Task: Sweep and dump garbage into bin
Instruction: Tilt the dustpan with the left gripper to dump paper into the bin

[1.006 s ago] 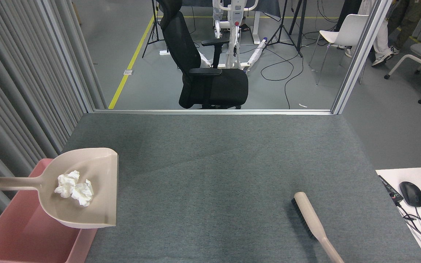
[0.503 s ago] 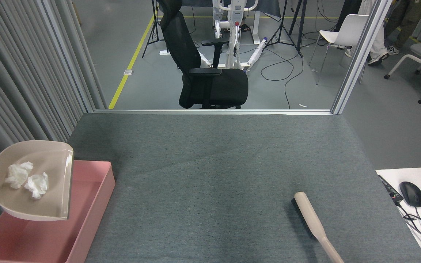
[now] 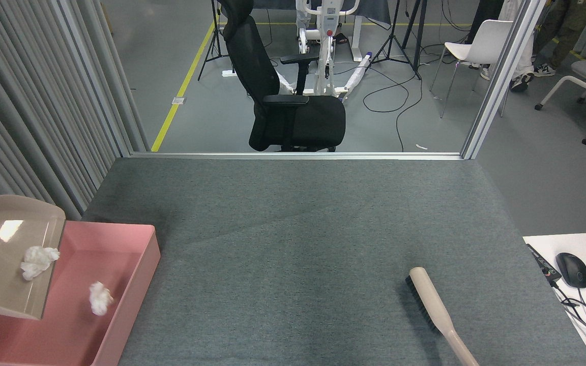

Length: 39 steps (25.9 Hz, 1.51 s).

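The pink bin (image 3: 143,264) sits at the lower left on the grey mat. A beige dustpan (image 3: 3,264) hangs tilted over the bin's left side, its open lip pointing down to the right. One white crumpled ball of garbage (image 3: 37,260) lies at the dustpan's lip. A second ball (image 3: 99,299) is past the lip, blurred, inside the bin. Neither of my grippers shows in the head view; the dustpan's handle runs off the left edge.
A beige hand brush (image 3: 438,312) with dark bristles lies on the mat at the lower right. A white table with a mouse (image 3: 572,269) and cables stands at the right edge. A black office chair (image 3: 288,101) stands beyond the mat's far edge.
The dustpan moved further left and tipped down toward the bin. One garbage ball slid off it into the bin; the other slid to the lip. The left gripper left the view.
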{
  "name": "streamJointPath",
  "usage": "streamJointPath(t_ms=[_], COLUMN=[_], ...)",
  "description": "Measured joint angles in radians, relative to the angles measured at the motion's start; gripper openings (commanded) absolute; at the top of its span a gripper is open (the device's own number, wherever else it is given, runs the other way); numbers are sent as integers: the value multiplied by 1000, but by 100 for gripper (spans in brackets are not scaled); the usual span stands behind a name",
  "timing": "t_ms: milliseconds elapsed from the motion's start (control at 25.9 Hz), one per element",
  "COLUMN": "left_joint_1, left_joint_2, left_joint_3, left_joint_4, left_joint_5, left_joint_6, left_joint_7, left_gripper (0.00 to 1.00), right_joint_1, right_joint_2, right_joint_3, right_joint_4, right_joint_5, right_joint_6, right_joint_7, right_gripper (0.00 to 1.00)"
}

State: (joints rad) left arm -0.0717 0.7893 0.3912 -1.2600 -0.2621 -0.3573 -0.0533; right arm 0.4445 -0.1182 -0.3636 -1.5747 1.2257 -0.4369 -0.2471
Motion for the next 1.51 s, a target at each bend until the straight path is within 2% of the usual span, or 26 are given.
streamJointPath(t_ms=[348,580,735,928,1160,1354,1508], left_joint_1=[2,13,35,65,74,74,72], left_joint_2=[2,-9,-21,-56,-82,-78,-50], left_joint_3=[-1,-5,-14,-26,-17,14,21], left_joint_4=[-38,-92,-147,-235,-325,-369,-380], left_joint_5=[-8,-8,-19,-137,-255,-245,-139], left_joint_6=[1,9,14,32,59,68,68], left_joint_7=[0,-3,-3,-2,-3,-25,-41], left_gripper=[10,10,10,10,10,10,10], right_joint_1=[2,-4,-22,-80,-110,-111,-109], right_joint_2=[-8,-18,-47,-86,-98,-98,-95], right_joint_3=[-37,-69,-73,-74,-71,-71,-69], right_joint_4=[-16,-83,-109,-119,-126,-126,-126], right_joint_5=[-4,-5,-5,-5,-4,-3,-1], right_joint_6=[-16,-44,-44,-31,-24,-24,-23], right_joint_7=[-1,16,63,136,161,164,165], right_gripper=[98,98,98,98,98,98,98])
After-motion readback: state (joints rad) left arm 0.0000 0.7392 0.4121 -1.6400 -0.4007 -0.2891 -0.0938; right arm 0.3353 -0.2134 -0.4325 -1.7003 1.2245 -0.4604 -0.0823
